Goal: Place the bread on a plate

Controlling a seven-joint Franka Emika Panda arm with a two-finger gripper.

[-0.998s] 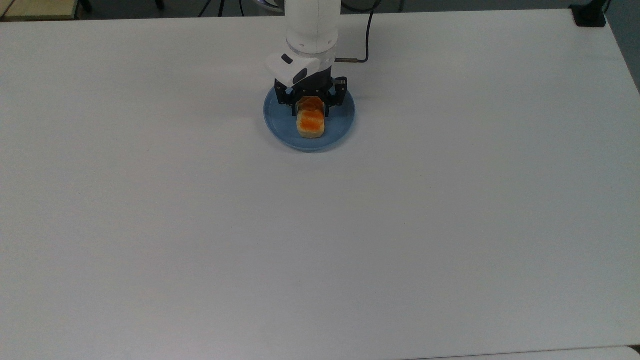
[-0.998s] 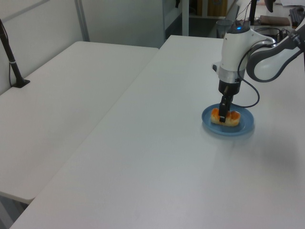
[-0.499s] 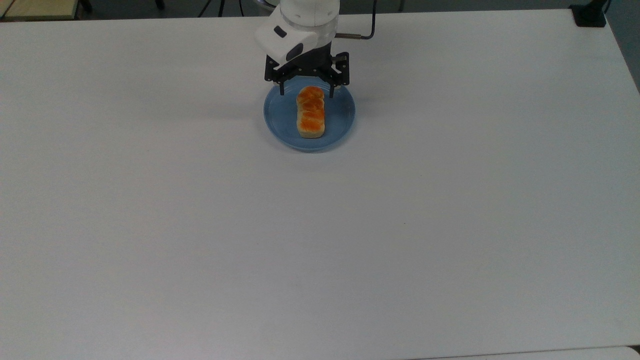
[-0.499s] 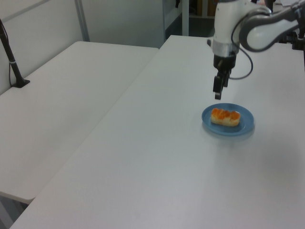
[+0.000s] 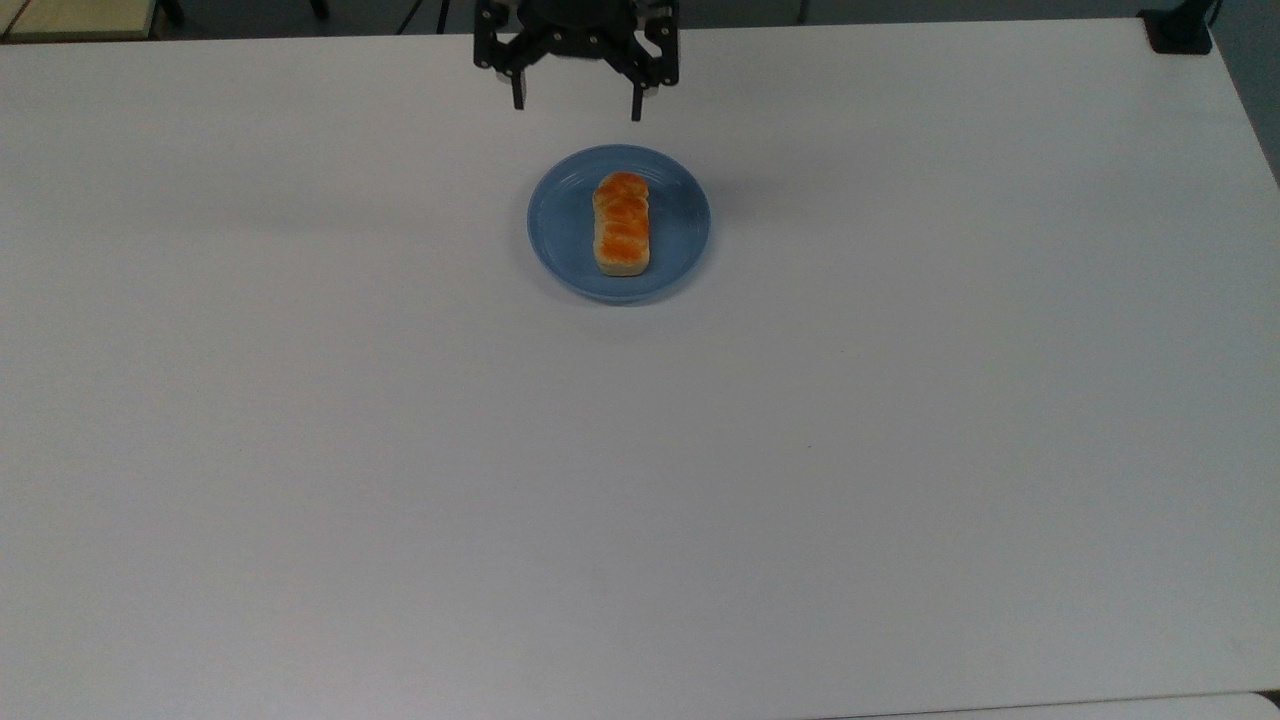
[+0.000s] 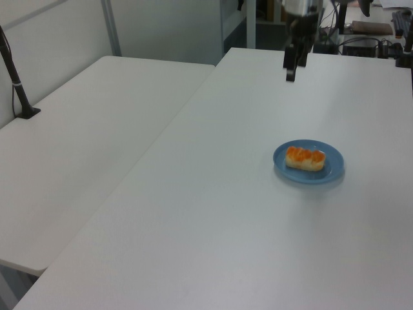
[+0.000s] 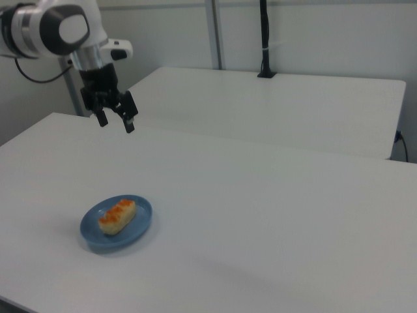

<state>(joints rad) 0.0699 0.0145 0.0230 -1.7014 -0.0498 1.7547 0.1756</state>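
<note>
We see the bread [image 5: 621, 224] lying flat on the plate [image 5: 680, 255], upper centre of the top view, long axis vertical in frame. Gripper [image 5: 577, 103] at the top edge, fingers spread wide, empty.

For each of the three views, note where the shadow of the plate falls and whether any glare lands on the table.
Top view: the plate casts a faint shadow below and to the top view's right; table evenly lit, no glare. Left view: soft shadow under the plate's near edge. Right view: shadow below the plate, pale sheen across the table; bread clearly lit.
</note>
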